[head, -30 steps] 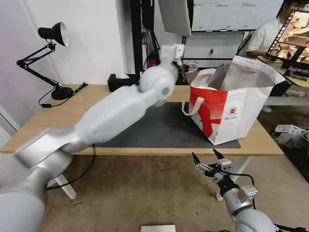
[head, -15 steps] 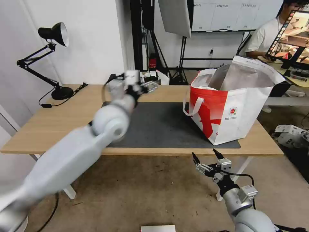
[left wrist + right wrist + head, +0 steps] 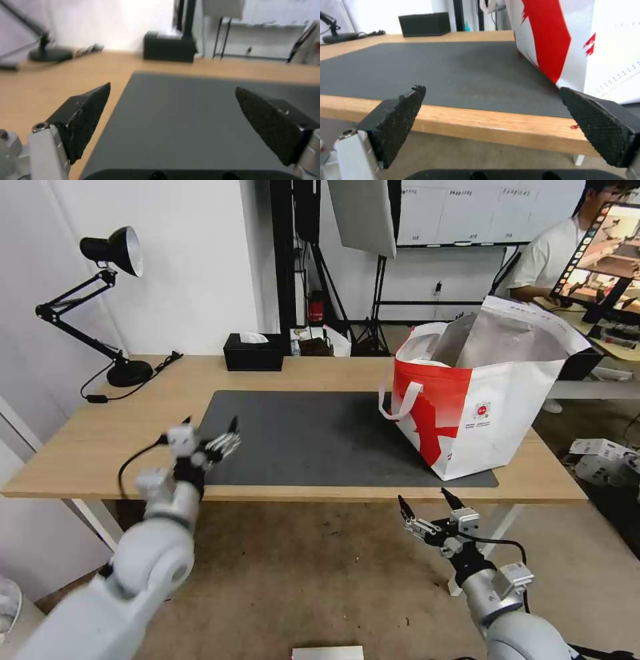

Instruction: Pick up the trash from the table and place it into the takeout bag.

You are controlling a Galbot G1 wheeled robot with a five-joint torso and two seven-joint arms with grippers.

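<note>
The takeout bag (image 3: pixel 480 400) stands open on the right end of the dark grey mat (image 3: pixel 320 437) on the light-wood table (image 3: pixel 100 433); its red-and-white side (image 3: pixel 553 37) is close in the right wrist view. The trash is out of view. My left gripper (image 3: pixel 210 421) hovers open and empty over the mat's near left corner (image 3: pixel 200 120), its black fingers (image 3: pixel 86 117) spread wide. My right gripper (image 3: pixel 424 499) hangs open and empty just off the table's front edge (image 3: pixel 486 122), in front of the bag.
A black tissue box (image 3: pixel 252 352) sits at the table's back edge, and a black desk lamp (image 3: pixel 110 250) stands at the back left corner with its cord trailing. White boxes (image 3: pixel 603 457) lie on the floor to the right.
My left arm has swung back from beside the bag's opening, across the mat, down to the table's near left side. The right arm has stayed still.
</note>
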